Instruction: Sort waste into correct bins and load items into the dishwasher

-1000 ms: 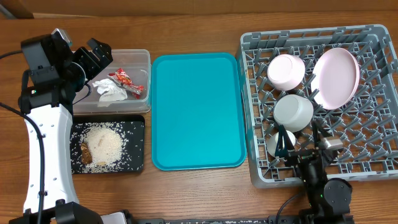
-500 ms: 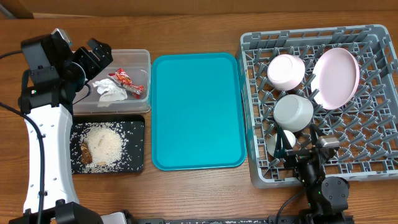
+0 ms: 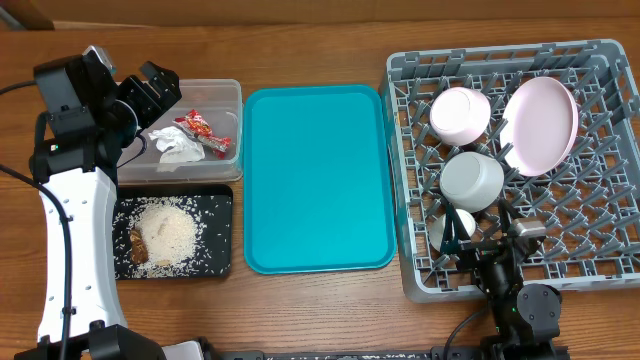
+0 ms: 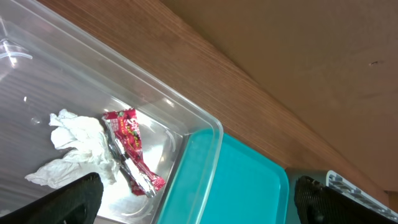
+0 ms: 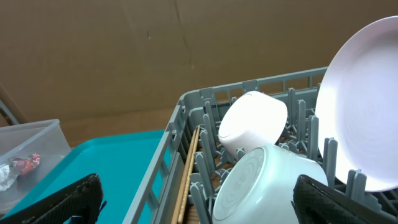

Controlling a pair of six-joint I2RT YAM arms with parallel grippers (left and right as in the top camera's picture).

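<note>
The clear tub [image 3: 228, 92] holds the crumpled napkin [image 3: 176, 145] and the red-and-white wrapper [image 3: 203, 131]. The black tray [image 3: 222, 200] holds rice and brown scraps [image 3: 166, 234]. The grey rack [image 3: 600, 270] holds the bowl [image 3: 460, 113], the plate [image 3: 541, 122], the grey-green cup [image 3: 472, 178] and the small white cup [image 3: 452, 222]. My left gripper [image 3: 152, 88] is open and empty above the tub's left end; its wrist view shows the napkin [image 4: 74, 146] and wrapper [image 4: 132, 152] below the gripper [image 4: 199, 202]. My right gripper [image 3: 487, 237] is open and empty over the rack's front, just short of the cup [image 5: 267, 183], the bowl [image 5: 252, 124] and the plate [image 5: 364, 112]; its fingers [image 5: 199, 202] stand wide apart.
A teal serving tray [image 3: 318, 180] lies between the bins and the rack, with nothing on it. Wooden sticks [image 5: 186, 174] lie along the rack's left wall. A brown wall runs behind the wooden table.
My right gripper has shifted slightly at the rack's front, and the small white cup shows a little more. The left arm has not moved.
</note>
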